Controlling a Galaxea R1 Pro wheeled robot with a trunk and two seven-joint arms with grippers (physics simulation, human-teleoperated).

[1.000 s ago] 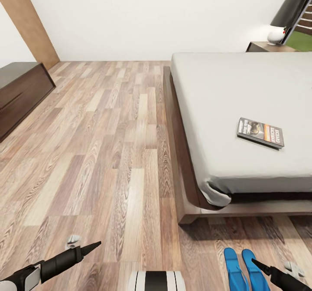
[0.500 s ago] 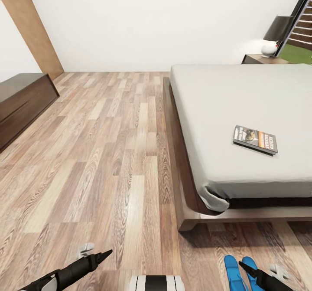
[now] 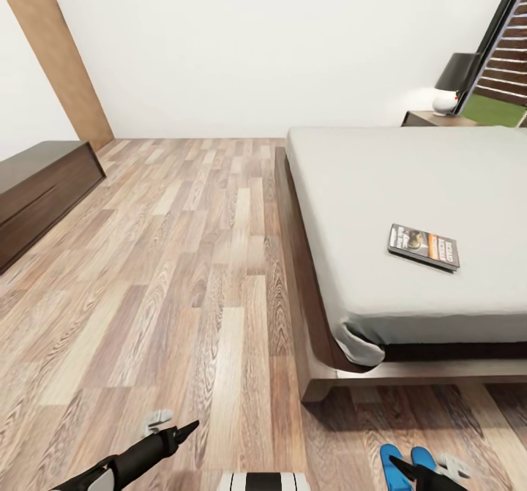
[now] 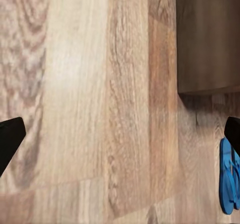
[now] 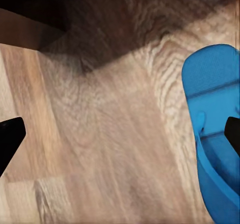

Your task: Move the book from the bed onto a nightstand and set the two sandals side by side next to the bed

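2 bright blue flip-flop sandals (image 3: 406,463) have slid to the frame's lower right edge as the view shifts; both lie side by side by the low dark-brown wooden bed (image 3: 311,315). Left tool (image 4: 120,136) and right tool (image 5: 120,134) hang released, empty. Dark paperback book (image 3: 424,246) waits centre-right on the mattress, still needing moving.

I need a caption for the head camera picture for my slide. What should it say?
Book lies on the grey bed; blue sandals sit on the wood floor by its foot.

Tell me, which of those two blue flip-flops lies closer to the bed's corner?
The left flip-flop, the one nearer to the right gripper. The other flip-flop lies just beside it, farther from the bed corner.
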